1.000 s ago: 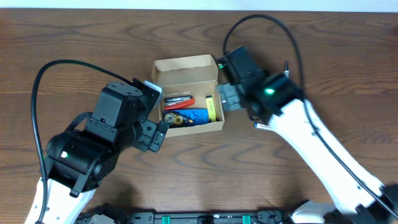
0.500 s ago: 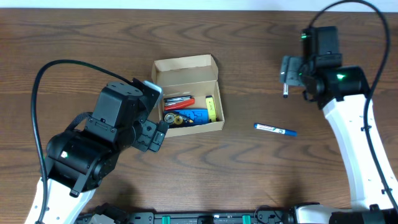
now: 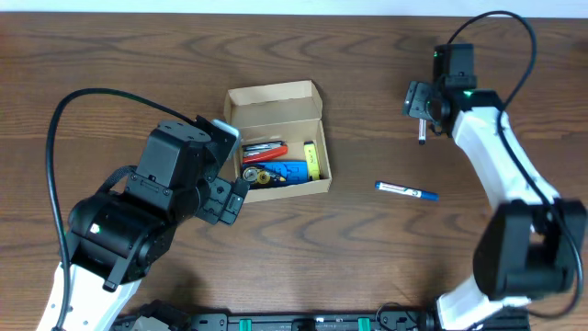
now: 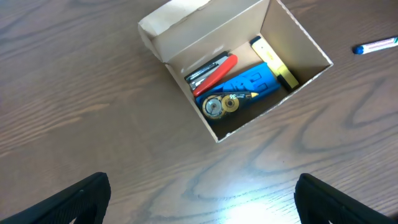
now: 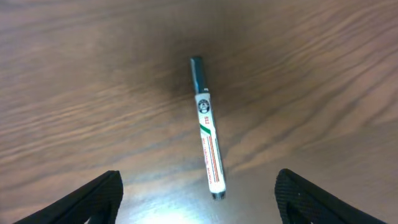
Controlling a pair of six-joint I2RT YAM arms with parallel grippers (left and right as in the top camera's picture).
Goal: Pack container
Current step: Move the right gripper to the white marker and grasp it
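**Q:** Largest items?
**A:** Brown wooden table (image 3: 110, 55). On it, left of centre, the small tan cardboard container (image 3: 272, 96) stands with its flap up, just beside the left gripper (image 4: 202, 202), which is spread wide and empty.
**Q:** Right gripper (image 5: 199, 202)?
**A:** Fingers wide apart, holding nothing, over a white marker (image 5: 208, 146) with a dark, possibly green, cap.

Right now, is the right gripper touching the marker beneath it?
Apart. The right wrist view shows the marker lying on the table with bare wood between it and both fingers of the open right gripper.
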